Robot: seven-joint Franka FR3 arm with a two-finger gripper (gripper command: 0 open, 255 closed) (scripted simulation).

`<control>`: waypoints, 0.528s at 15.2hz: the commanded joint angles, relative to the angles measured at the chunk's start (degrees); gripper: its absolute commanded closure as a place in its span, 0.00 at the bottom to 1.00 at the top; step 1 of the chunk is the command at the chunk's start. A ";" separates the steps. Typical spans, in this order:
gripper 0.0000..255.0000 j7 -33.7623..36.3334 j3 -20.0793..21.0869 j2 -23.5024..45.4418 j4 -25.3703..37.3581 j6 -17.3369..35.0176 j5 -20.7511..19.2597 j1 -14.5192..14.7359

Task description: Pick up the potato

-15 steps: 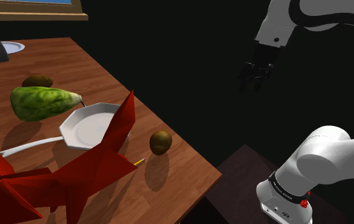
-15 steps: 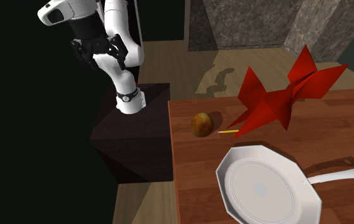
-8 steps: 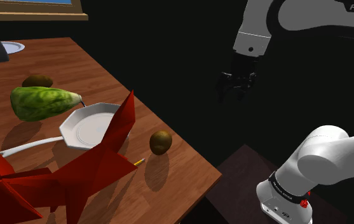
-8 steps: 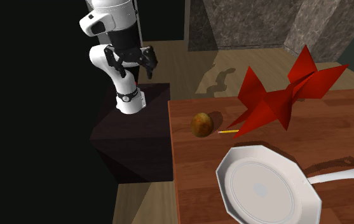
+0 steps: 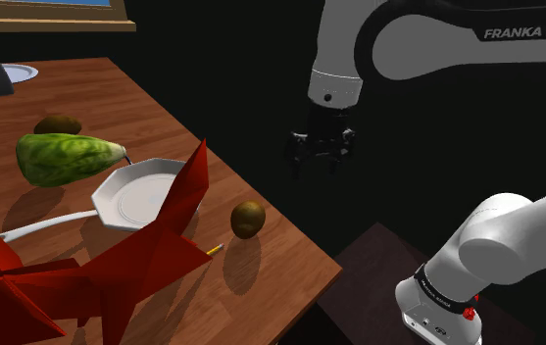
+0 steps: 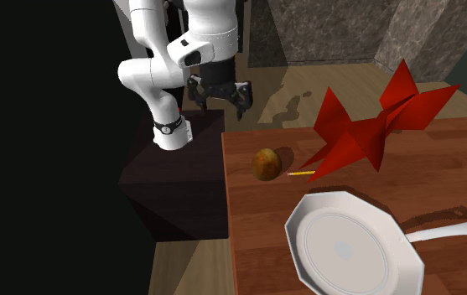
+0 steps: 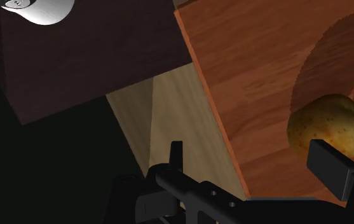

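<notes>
While the white arm is reaching out from its dark stand [image 5: 373, 284], the shoulder view is showing the black gripper [image 5: 320, 163] hanging in the air with its fingers spread, up and to the view's right of the potato [image 5: 248, 219]. The potato is lying on the wooden table [image 5: 143, 108] near its edge, just beside a yellow pencil [image 5: 214, 250] and a red folded star [image 5: 114, 265]. A white octagonal pan [image 5: 138, 193] and a green pear [image 5: 68, 157] are resting farther along the table.

Second exterior view: the gripper [image 6: 220, 102] is hovering above the stand [image 6: 177, 180] and the table's near corner, jaws apart and holding nothing. The potato [image 6: 266, 164] is sitting below it on the table [image 6: 256, 251], well apart from the fingers, with the pencil [image 6: 301, 173] and the red folded star [image 6: 374, 126] at the view's right and the pan [image 6: 353, 247] nearer the camera.

Wrist view: the two fingers [image 7: 177, 153] are standing wide apart, gripping nothing. The potato [image 7: 328, 124] is lying on the table [image 7: 264, 63] below, next to its own shadow and close to the table's edge.
</notes>
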 commanded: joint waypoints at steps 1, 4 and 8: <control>0.00 4.09 3.02 3.86 2.20 1.69 -0.55 -0.59; 0.00 10.93 7.86 10.48 6.35 3.84 -2.53 -1.50; 0.00 21.26 13.98 21.07 13.02 6.04 -7.95 -2.40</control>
